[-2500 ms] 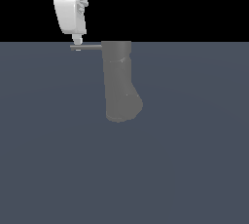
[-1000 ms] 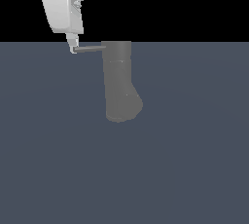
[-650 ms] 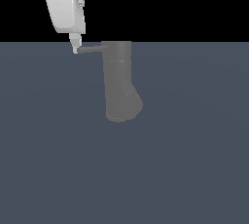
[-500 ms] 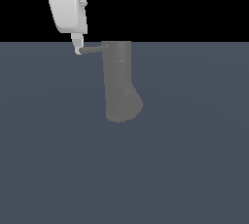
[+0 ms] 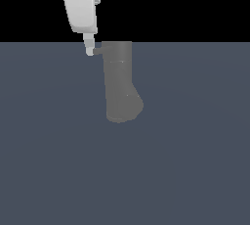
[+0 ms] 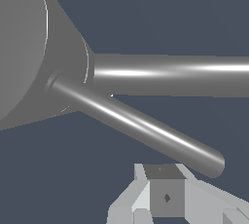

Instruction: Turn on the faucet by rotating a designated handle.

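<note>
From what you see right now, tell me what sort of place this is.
Most likely a bare simulated test scene, not a real kitchen or bathroom: a flat slate-blue ground under black void, a plain untextured grey faucet with its handle, and a white gripper.

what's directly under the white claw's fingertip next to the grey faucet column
The thin grey handle rod of the thick matte grey faucet column meets the white claw there. Below is dark floor. Contact is unclear.

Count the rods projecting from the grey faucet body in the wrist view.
2: a thick horizontal rod, and the thinner handle angling toward the gripper. Others may be hidden.
</note>
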Robot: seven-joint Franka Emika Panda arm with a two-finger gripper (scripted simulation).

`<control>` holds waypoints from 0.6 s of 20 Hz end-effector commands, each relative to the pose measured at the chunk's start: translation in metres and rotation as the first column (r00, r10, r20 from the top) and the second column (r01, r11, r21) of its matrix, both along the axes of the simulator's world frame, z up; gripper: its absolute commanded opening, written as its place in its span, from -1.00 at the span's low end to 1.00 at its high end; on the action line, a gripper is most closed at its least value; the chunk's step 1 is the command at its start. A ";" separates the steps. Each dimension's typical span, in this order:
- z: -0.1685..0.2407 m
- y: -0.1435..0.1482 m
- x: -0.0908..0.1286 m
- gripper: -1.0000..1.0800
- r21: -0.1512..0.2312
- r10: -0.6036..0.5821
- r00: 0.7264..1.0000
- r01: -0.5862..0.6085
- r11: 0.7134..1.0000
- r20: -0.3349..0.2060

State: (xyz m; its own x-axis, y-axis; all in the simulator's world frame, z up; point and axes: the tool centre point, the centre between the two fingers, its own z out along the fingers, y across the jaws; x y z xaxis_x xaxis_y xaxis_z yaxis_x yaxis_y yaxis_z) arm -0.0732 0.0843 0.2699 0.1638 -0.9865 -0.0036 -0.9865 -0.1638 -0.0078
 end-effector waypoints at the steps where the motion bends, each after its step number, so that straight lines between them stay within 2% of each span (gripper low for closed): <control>1: 0.000 -0.021 -0.007 -1.00 -0.004 -0.023 1.000 0.023 1.000 -0.006; 6: 0.000 -0.034 -0.016 -1.00 -0.004 -0.024 1.000 0.024 1.000 -0.007; 7: 0.000 -0.019 -0.013 -1.00 -0.002 -0.002 1.000 0.002 1.000 -0.003; 12: 0.000 -0.052 -0.008 -1.00 -0.003 -0.008 1.000 0.008 1.000 -0.004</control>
State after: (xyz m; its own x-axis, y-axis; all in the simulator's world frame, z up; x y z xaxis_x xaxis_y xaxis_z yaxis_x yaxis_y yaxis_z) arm -0.0841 0.0567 0.2698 0.1847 -0.9828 -0.0023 -0.9828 -0.1846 -0.0030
